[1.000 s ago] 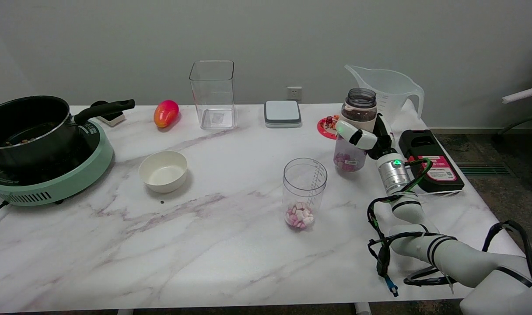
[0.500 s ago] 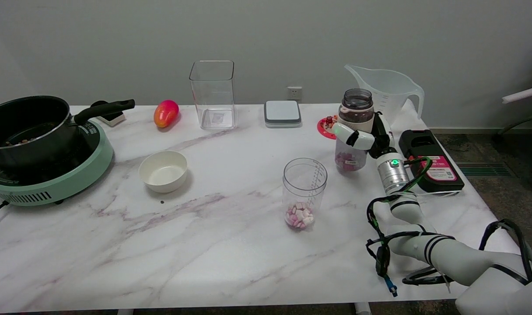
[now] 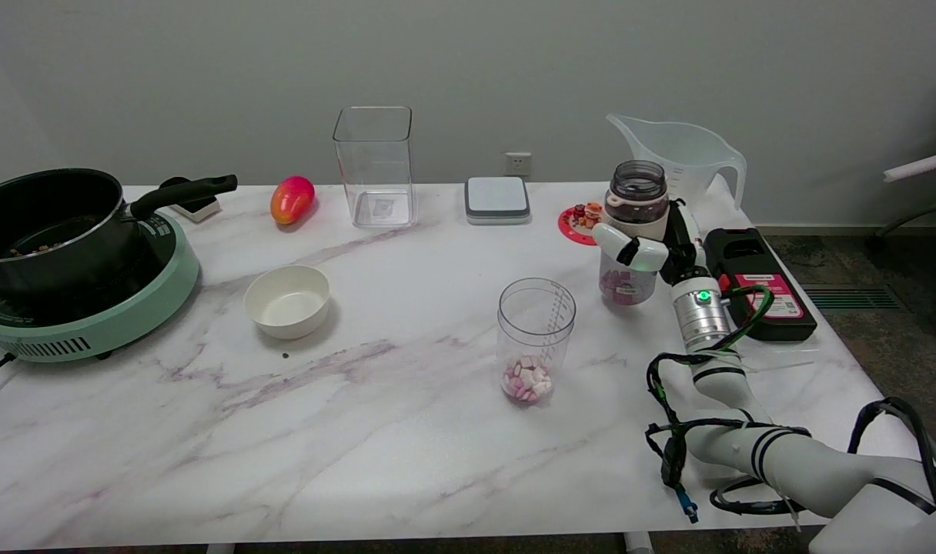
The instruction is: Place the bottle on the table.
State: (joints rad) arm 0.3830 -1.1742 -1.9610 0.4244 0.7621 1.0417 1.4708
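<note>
Nearest, we note a clear measuring cup (image 3: 536,338) with a few pink-and-white pellets at its bottom, standing mid-table. Just behind and right of it, the right hand (image 3: 653,250) wraps its fingers around the middle of the open-mouthed bottle (image 3: 632,231), upright, base at or just above the marble table (image 3: 360,431); contact we cannot confirm. Few pellets inside, so we judge it light, rigid, smooth-walled, likely slippery; a mid-body hold suits it. Beyond stands the plastic jug (image 3: 680,158).
</note>
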